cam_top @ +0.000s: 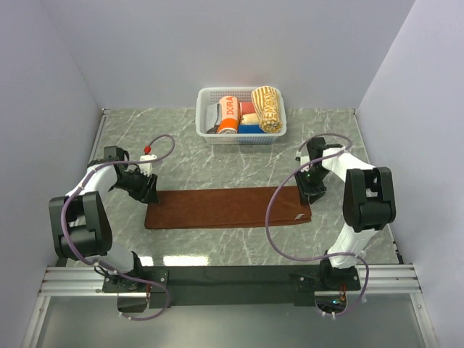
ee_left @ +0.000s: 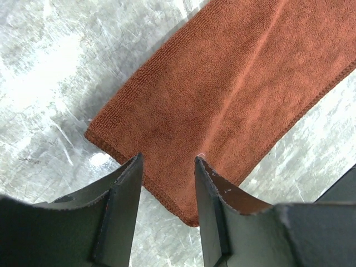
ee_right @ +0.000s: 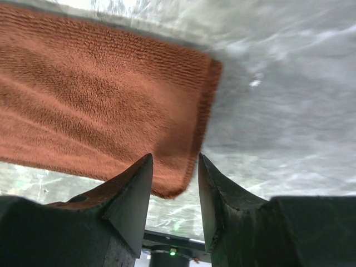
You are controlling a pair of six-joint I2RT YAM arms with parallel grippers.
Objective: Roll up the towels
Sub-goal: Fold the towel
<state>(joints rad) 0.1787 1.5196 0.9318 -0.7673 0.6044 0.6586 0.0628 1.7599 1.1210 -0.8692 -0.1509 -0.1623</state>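
Near edge of the grey marble-patterned table [cam_top: 217,170]: a black crossbar [cam_top: 232,275] on aluminium rails, carrying the bases of 2 arms. Left arm [cam_top: 80,221] bent outward, then reaching in toward the middle. Right arm [cam_top: 368,197] mirrored on the other side. A looping purple cable [cam_top: 267,221] hanging from each.

Just beyond, flat on the table between the 2 arms: the rust-brown towel [cam_top: 228,208], unrolled. A long strip running left to right, a lengthwise crease down its middle, a small white tag [cam_top: 299,216] near its right end. Left jaws poised at the strip's left short end, by the far corner. Parted, with nothing between them but the view down onto the cloth edge. Contact with the cloth impossible to tell. Right jaws at the opposite short end, likewise released and empty, cloth corner and bare table showing through the gap.

Far side, close to the back wall: a white slotted basket [cam_top: 203,116], well apart from the brown strip. Inside, at its right, the cream-yellow towel [cam_top: 267,109], rolled up, orange stripes and lettering showing. To its left, an orange roll lettered DORA [cam_top: 229,112], with a blue roll [cam_top: 250,129] at the near wall between them.
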